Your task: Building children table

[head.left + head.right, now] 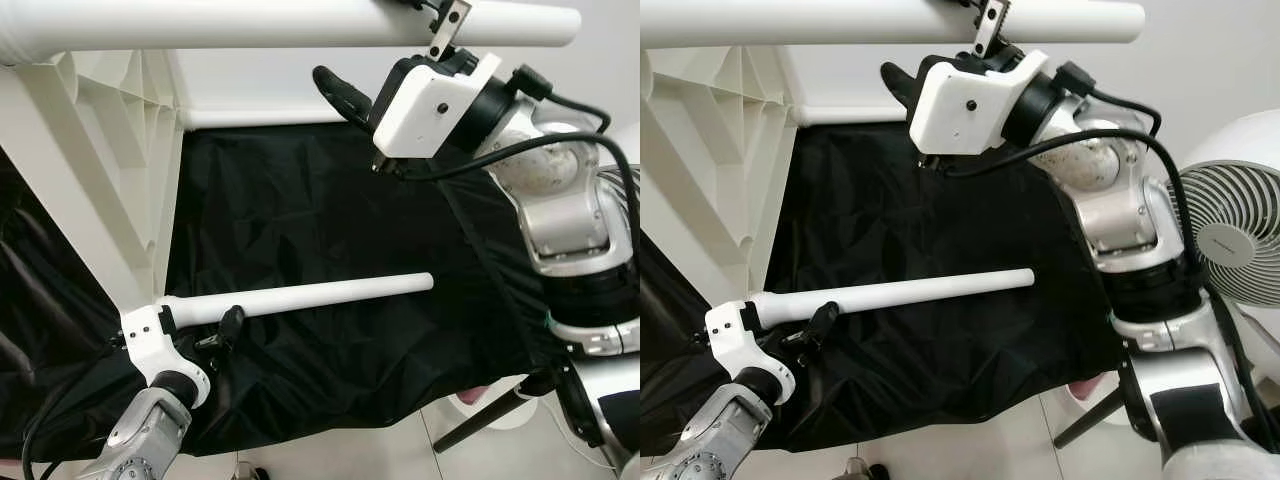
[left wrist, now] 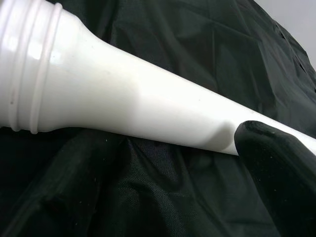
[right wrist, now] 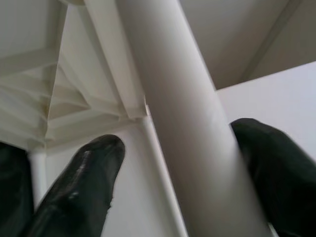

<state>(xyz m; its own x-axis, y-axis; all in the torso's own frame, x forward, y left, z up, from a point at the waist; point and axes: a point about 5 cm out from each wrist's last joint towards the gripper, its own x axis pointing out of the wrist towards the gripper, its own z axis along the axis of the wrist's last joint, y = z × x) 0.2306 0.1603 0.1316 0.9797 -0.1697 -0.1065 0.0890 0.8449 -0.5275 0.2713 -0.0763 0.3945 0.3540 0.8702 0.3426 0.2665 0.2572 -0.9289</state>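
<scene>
The robot is putting legs on a little white table (image 1: 95, 160) that lies tipped on its side over a black cloth (image 1: 320, 220), so we see its ribbed underside. The left gripper (image 1: 200, 322) holds a loose white leg (image 1: 330, 293) near its thick ringed end, with its fingers closed around it, and the leg sticks out flat above the cloth, pointing away from the table. The right gripper (image 3: 173, 163) is up high at another leg (image 1: 300, 25), which is already on the table; one black finger sits on each side of that leg, but I cannot tell if they are squeezing it or only sitting next to it. What could go wrong? The loose leg is long and is held by just one end, so I think it could droop or slide out (smooth plastic looks slippery). Its ringed end also has to line up with a hole in the table, and if it goes in crooked it may jam. If the right gripper pushes hard, the tipped table could wobble or fall over.
</scene>
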